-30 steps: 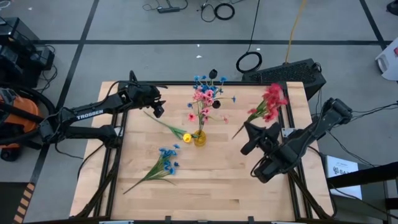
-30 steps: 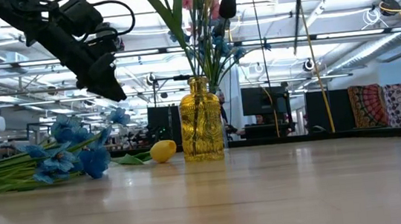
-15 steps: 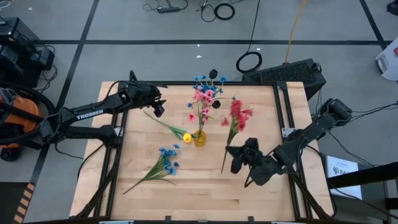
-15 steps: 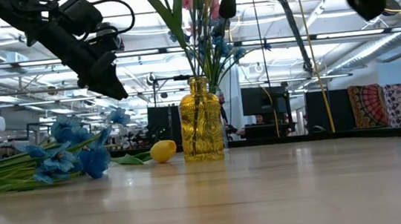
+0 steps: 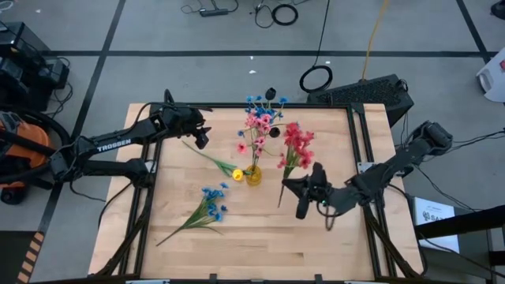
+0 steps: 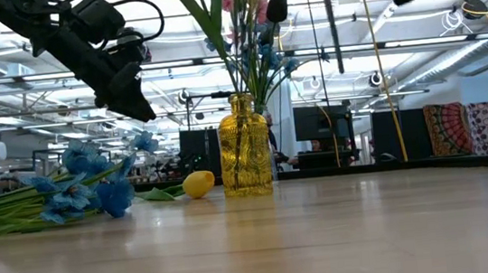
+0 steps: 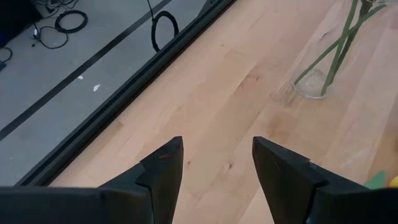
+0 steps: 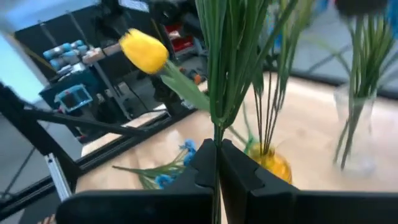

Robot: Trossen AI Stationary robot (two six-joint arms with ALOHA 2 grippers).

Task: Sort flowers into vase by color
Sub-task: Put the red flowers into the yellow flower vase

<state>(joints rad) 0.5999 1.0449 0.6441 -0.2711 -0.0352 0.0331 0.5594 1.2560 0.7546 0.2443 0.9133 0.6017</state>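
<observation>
While the right gripper [image 5: 293, 189] stays clamped on the red flowers' [image 5: 295, 144] stem just right of the vase [image 5: 253, 175], pink and blue sprays stand in it. Blue bunch [image 5: 211, 201] and yellow flower [image 5: 237, 173] lie on the table [image 5: 237, 244]. Left gripper [image 5: 202, 138] hovers wide, empty, far-left.

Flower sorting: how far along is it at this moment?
Partly done. The vase already holds pink and blue sprays. In hand: the right gripper is shut on the red flowers, carried beside the vase. Left: a blue bunch and a yellow flower lie on the table. The left gripper waits open.
</observation>
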